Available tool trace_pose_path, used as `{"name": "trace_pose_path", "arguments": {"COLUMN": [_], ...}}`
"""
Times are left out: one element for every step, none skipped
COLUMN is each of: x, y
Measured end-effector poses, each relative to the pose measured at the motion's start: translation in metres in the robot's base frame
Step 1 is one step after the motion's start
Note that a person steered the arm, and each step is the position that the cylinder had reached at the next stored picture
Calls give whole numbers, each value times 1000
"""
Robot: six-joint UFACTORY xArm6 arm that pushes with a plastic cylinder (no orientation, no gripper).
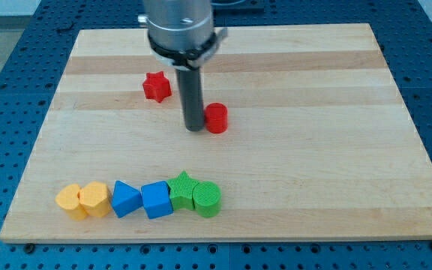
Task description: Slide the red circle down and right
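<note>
The red circle is a short red cylinder near the middle of the wooden board. My tip is at the lower end of the dark rod, just to the left of the red circle and touching or almost touching its left side. A red star lies up and to the left of my tip, apart from it.
A row of blocks lies near the view's bottom left: a yellow block, a yellow heart-like block, a blue triangle, a blue block, a green star and a green circle. The board sits on a blue perforated table.
</note>
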State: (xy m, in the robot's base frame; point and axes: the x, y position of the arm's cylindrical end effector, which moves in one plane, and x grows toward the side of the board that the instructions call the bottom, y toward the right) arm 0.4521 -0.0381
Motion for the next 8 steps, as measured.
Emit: {"name": "trace_pose_path", "arguments": {"x": [0,-27,-51,-53,-38,-10,22,54], "y": [7,-19,-13,15,34,60,87,108]}}
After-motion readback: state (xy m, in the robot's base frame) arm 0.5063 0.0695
